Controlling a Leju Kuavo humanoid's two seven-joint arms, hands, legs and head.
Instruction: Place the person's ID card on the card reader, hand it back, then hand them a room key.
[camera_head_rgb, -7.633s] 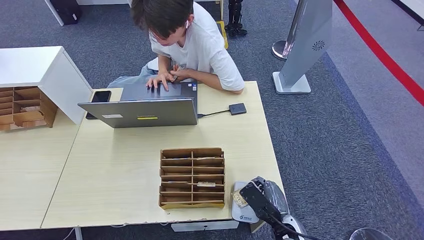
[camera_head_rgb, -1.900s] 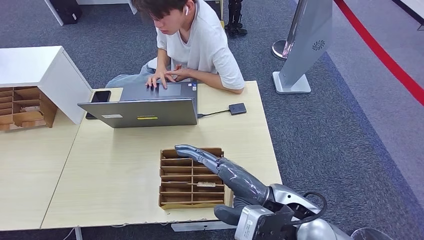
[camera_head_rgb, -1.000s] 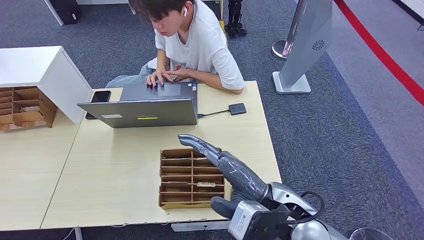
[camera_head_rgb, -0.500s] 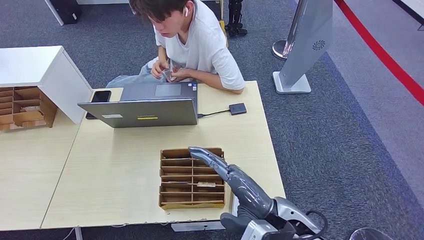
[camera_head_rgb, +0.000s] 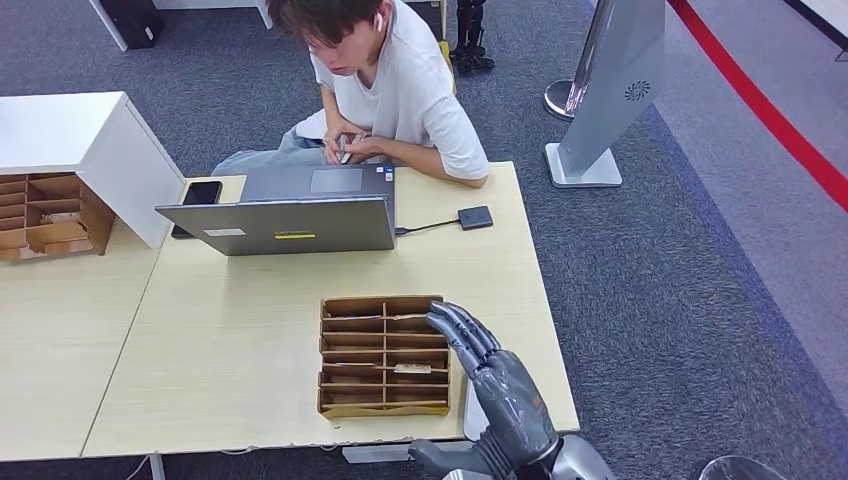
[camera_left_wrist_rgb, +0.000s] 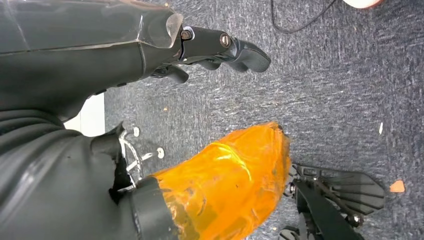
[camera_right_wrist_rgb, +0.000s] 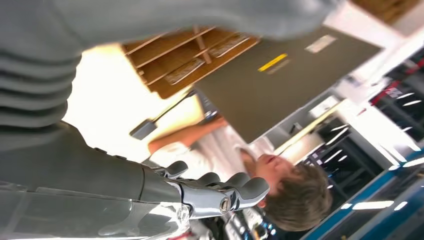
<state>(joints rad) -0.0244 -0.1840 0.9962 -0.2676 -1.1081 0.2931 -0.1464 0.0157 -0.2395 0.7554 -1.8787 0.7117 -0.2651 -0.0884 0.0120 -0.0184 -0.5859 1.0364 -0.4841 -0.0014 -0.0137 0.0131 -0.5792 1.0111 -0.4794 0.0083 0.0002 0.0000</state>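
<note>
Here the right hand (camera_head_rgb: 497, 385), fingers spread and holding nothing, hovers just right of the wooden organizer (camera_head_rgb: 384, 355); the left hand (camera_left_wrist_rgb: 215, 47) is held open over the carpet (camera_left_wrist_rgb: 345, 100).

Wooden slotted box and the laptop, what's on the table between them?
Nothing: in the head view, bare table separates the wooden slotted box from the laptop.

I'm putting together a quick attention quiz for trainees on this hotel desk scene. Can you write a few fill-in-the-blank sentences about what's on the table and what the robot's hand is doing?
1. The robot's right hand hovers with its fingers apart, holding ____.
2. The wooden card organizer sits on the table just to the ____ of that hand in the head view.
3. The person sits behind an open ____.
4. A black phone lies beside the ____ cabinet.

Missing words: nothing; left; laptop; white
</note>
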